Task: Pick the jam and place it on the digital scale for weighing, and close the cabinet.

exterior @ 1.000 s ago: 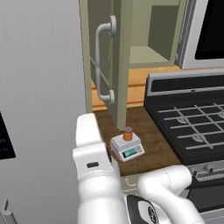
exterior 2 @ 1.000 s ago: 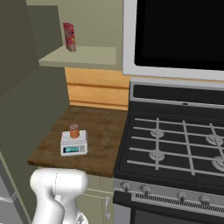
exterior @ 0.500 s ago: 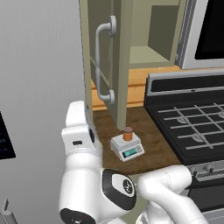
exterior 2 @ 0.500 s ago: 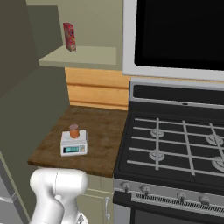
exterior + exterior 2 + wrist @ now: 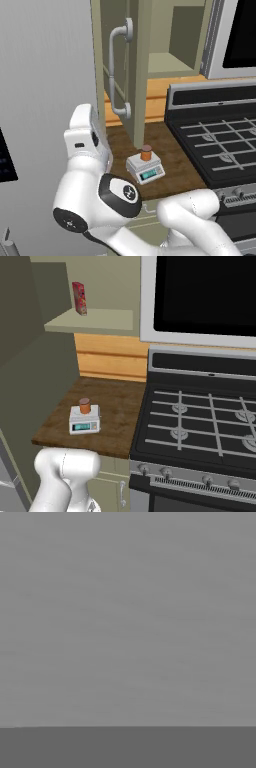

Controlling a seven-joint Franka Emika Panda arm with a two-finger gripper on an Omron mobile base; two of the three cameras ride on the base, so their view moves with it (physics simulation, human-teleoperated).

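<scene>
On the digital scale [image 5: 145, 168], jam [image 5: 146, 152] unmoved; arm swung leftward.

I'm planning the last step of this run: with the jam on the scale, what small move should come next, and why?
Probably swing the hand toward the cabinet door to push it shut. The jam already stands on the digital scale, while the door hangs open, its bar handle facing the arm.

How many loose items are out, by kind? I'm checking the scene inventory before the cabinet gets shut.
Jam jar: 1, standing on the scale
Digital scale: 1, on the wooden counter
Red box: 1, on the cabinet shelf
Total: 3
</scene>
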